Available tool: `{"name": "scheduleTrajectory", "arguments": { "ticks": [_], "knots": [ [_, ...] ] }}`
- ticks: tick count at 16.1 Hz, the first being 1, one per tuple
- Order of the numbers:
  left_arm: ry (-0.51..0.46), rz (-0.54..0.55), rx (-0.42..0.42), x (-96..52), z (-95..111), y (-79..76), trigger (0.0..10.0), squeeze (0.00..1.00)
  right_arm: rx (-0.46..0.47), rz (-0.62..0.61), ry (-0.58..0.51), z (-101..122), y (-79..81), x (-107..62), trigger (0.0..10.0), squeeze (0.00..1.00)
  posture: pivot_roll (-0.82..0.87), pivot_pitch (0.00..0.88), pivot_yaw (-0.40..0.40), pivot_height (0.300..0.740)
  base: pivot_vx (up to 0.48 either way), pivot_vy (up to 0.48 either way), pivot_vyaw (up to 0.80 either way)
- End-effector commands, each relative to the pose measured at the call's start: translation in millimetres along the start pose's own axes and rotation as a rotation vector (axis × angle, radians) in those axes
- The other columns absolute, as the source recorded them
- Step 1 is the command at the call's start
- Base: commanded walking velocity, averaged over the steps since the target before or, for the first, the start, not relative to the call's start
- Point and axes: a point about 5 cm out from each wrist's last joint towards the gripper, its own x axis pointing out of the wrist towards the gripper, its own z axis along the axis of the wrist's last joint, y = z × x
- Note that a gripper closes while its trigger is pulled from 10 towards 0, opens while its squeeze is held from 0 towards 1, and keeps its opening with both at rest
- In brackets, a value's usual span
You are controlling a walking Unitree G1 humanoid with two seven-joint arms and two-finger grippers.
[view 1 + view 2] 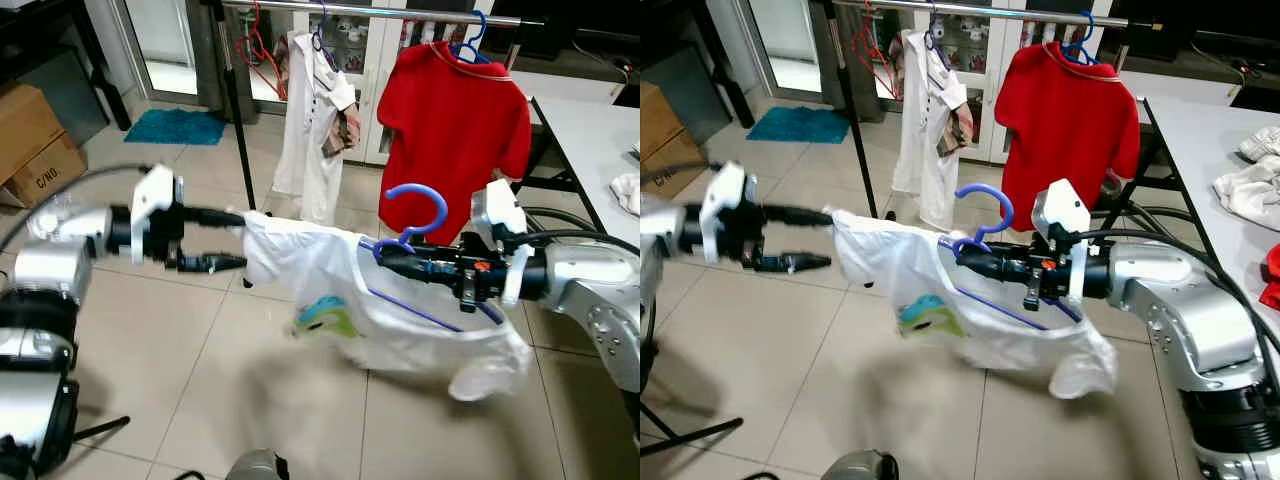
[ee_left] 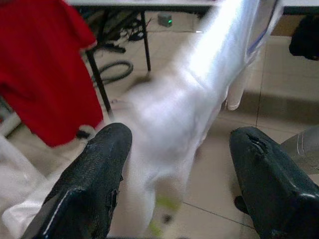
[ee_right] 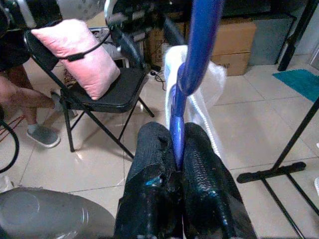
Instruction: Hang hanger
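Observation:
A blue plastic hanger (image 1: 415, 205) carries a white T-shirt (image 1: 400, 320) with a green-blue print, held at about waist height over the floor. My right gripper (image 1: 390, 258) is shut on the hanger's neck just under the hook; the right wrist view has the blue stem (image 3: 192, 64) pinched between both fingers (image 3: 149, 164). My left gripper (image 1: 245, 240) is open at the shirt's left end. In its wrist view white cloth (image 2: 184, 99) lies blurred between the spread fingers (image 2: 94, 179). The clothes rail (image 1: 400, 10) runs overhead behind.
On the rail hang a red polo shirt (image 1: 455, 120) on a blue hanger, a white garment (image 1: 310, 130) and a bare red hanger (image 1: 262, 55). The rack's black pole (image 1: 235, 110) stands left of them. A white table (image 1: 600, 130) is right, cardboard boxes (image 1: 30, 140) left.

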Motion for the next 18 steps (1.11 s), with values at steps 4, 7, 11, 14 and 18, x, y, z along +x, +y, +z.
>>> {"name": "scheduleTrajectory", "arguments": {
  "ticks": [4,7,11,14,18],
  "knots": [
    [0.034,-0.079,0.034,-1.3,3,-3.9,10.0,0.0,-0.025,0.04,0.0,4,3.3,-4.6,0.0,0.0,0.02,0.0,0.035,0.74,0.0,0.0,0.0],
    [0.068,-0.066,-0.008,-6.8,-10,-5.2,0.0,0.0,-0.021,0.07,-0.002,6,8.0,-5.0,0.0,0.0,0.01,0.0,0.032,0.74,0.0,0.0,0.0],
    [0.075,-0.089,-0.061,-2.5,-20,-9.2,0.0,0.0,-0.02,0.102,-0.007,9,10.7,-5.3,0.0,0.0,0.01,0.0,0.032,0.74,0.0,0.0,0.0],
    [0.087,-0.096,-0.059,0.5,-20,-6.6,0.0,0.0,-0.006,0.145,-0.006,11,13.1,-5.4,0.0,0.0,0.01,0.0,0.033,0.74,0.0,0.0,0.0],
    [0.08,-0.116,-0.056,7.1,-17,-4.8,0.0,0.0,-0.001,0.159,-0.007,12,14.1,-5.4,0.0,0.0,0.0,0.0,0.035,0.74,0.0,0.0,0.0]
  ]
}}
